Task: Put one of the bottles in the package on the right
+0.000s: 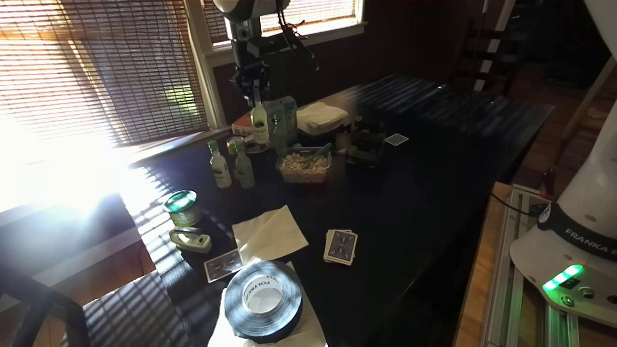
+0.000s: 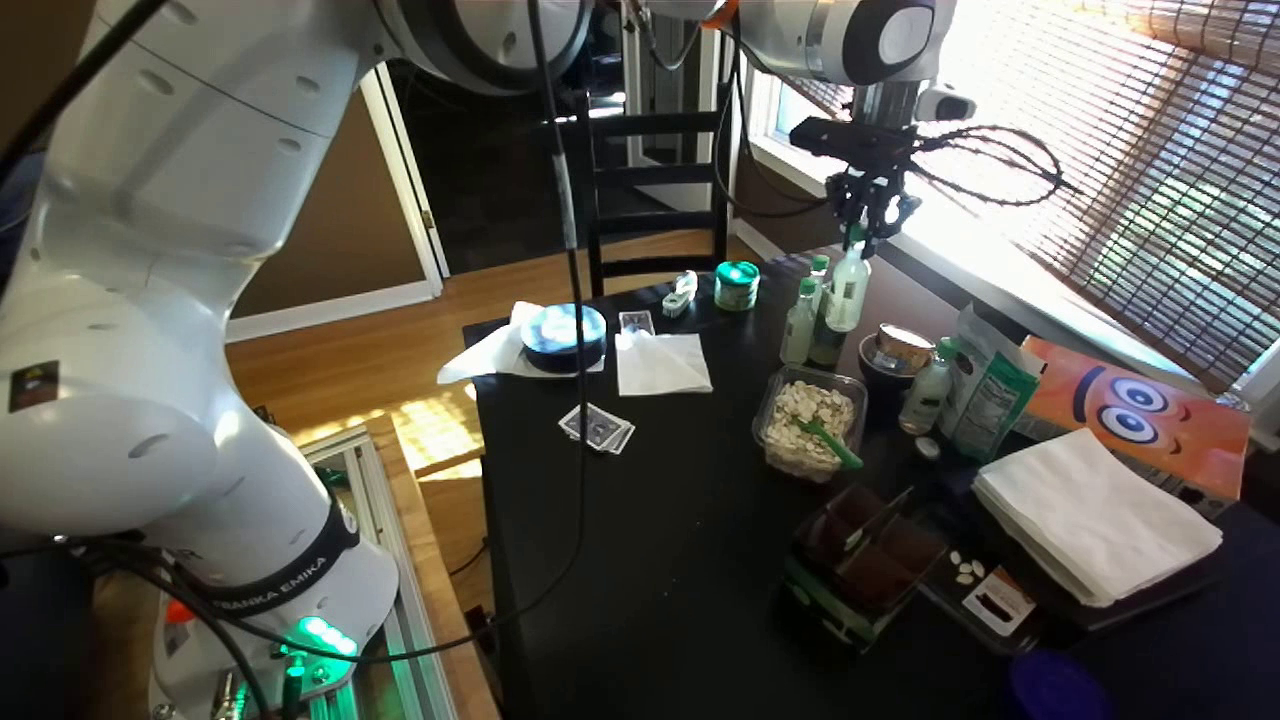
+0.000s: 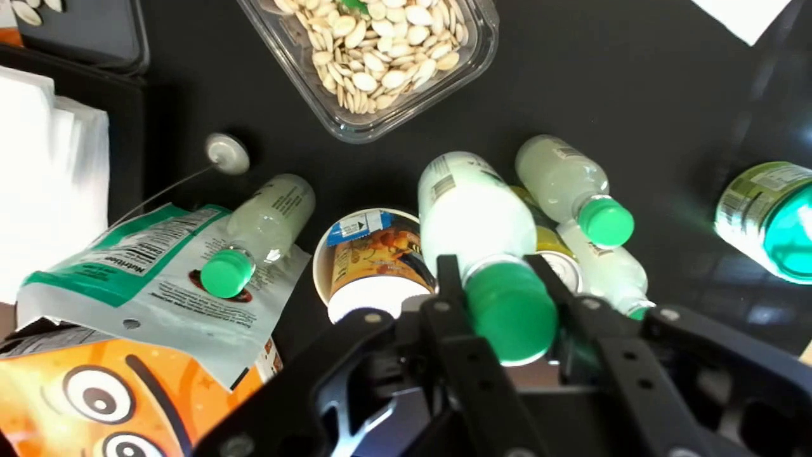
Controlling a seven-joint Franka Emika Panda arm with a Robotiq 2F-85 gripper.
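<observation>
I hold a bottle (image 3: 474, 216) clamped between my fingers (image 3: 449, 317), partly hiding a yellow can (image 3: 550, 240) in the wrist view

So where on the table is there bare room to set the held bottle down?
Bare tabletop lies between the card stack, seed tub and green-sided carton. Crowded: below and around the gripper, where three standing bottles, a bowl and a pouch cluster.

Clear plastic tub (image 3: 355, 130) w/ pumpkin seeds (image 3: 380, 57), green utensil (image 2: 832, 443) in it. Scrub brush (image 1: 192, 240) just beside green-lidded jar (image 1: 183, 207), nr tbl (image 1: 395, 212) edge. Tape roll (image 1: 264, 324) on white sheet (image 2: 487, 355). Loose playing card (image 1: 224, 265) at edge of creased napkin (image 1: 270, 233); card pile (image 1: 341, 246) nearby, backs up. Also white napkin stack (image 2: 1100, 515), woven window blinds (image 1: 130, 67).
</observation>
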